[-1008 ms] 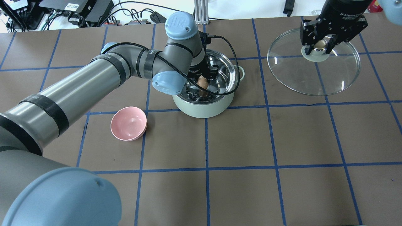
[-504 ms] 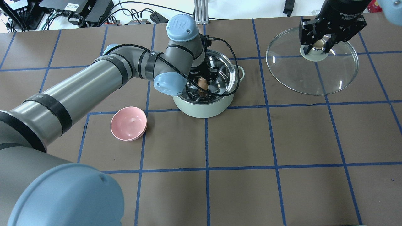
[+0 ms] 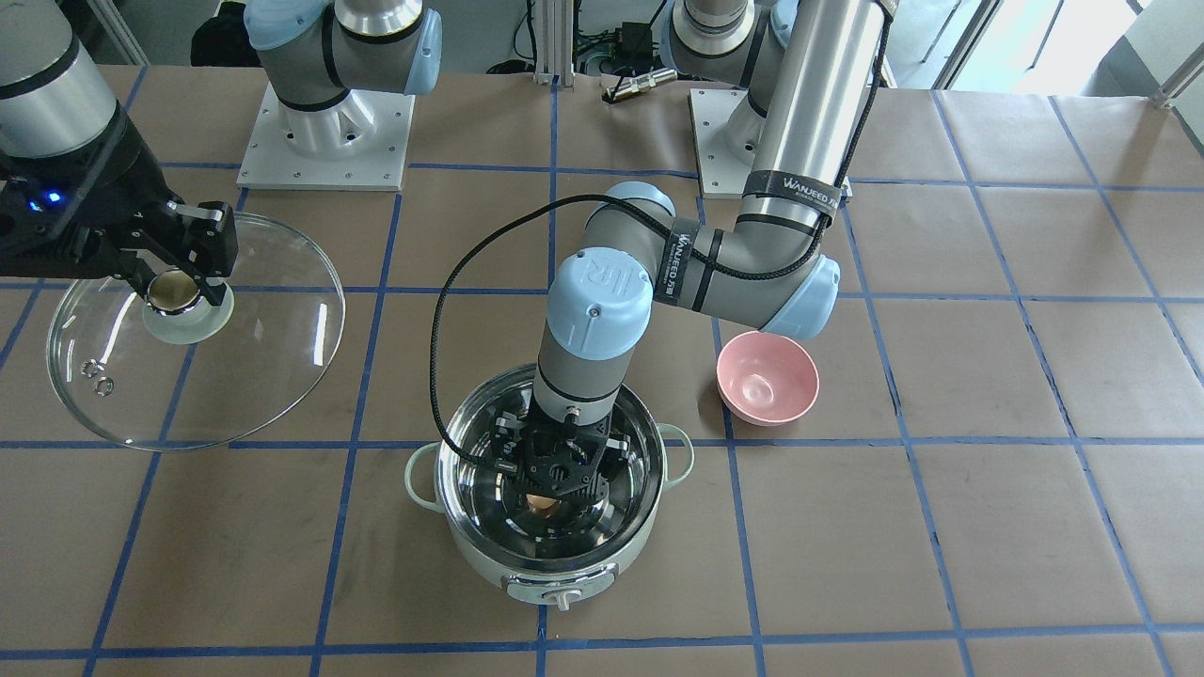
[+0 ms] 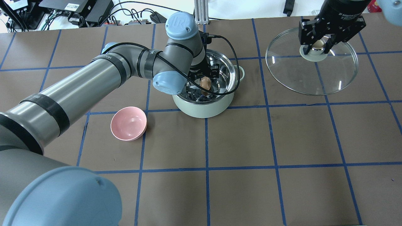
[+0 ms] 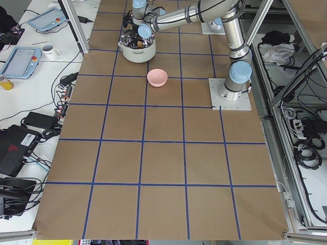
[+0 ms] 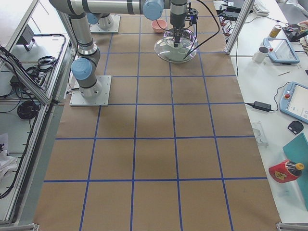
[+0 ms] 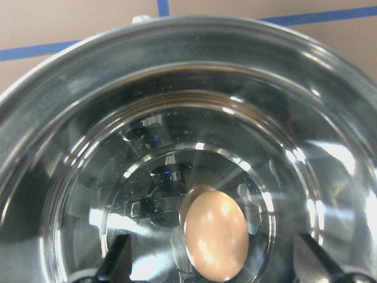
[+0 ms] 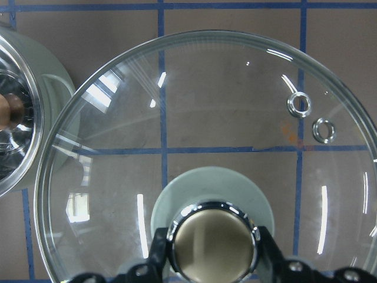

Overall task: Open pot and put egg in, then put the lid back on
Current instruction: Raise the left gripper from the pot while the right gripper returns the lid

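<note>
Brown paper with blue tape squares covers the table (image 4: 238, 138), and its whole near half lies open. At the far middle stands the pot (image 4: 204, 110), uncovered. My left gripper (image 3: 553, 481) reaches inside the steel rim, fingers spread wide, with the egg (image 7: 216, 233) lying loose on the bottom between them. My right gripper (image 4: 318, 45) clamps the knob of the lid (image 4: 314, 75) at far right, its rim apart from the pot's. A pink bowl (image 4: 128, 123) sits near-left of the pot.

A pink bowl (image 4: 128, 123) sits upright left of centre in the overhead view, on a brown table (image 4: 282, 138) crossed by blue tape lines (image 4: 206, 141). Black boxes and cables (image 4: 78, 11) crowd the upper left edge. In the exterior left view, a white mug (image 5: 49, 49) stands at upper left.
</note>
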Available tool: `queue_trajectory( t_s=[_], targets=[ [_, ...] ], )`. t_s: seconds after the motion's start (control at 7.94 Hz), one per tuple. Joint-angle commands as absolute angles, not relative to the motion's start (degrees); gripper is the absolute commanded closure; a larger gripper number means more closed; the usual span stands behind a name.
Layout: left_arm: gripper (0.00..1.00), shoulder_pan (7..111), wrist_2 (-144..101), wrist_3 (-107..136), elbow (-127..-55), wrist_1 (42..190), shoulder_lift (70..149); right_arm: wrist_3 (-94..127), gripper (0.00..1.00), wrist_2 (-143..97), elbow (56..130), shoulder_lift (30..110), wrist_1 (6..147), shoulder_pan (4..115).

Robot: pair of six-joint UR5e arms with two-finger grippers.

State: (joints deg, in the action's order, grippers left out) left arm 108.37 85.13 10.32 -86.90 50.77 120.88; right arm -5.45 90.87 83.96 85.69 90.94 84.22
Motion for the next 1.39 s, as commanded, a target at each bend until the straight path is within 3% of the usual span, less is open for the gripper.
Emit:
queue_trajectory(
  t_s=[0.0,0.76,1.01,1.26],
  targets=[
    [0.0,108.37,84.99,10.37,-86.57,54.2,115.69,-5.97,1.0,90.79,84.37,85.69,90.61,84.2],
    [0.0,108.28,85.69,10.37,-86.22,82.4,96.0,-1.44,1.0,90.09,84.64,86.4,91.4,85.68],
    [0.0,107.76,89.79,9.76,-87.0,91.63,91.51,8.98,1.0,89.74,84.64,83.78,98.74,93.38],
    [0.0,106.97,89.65,9.67,-86.31,91.5,91.49,21.12,1.0,89.74,84.73,80.7,104.2,101.39]
  ],
)
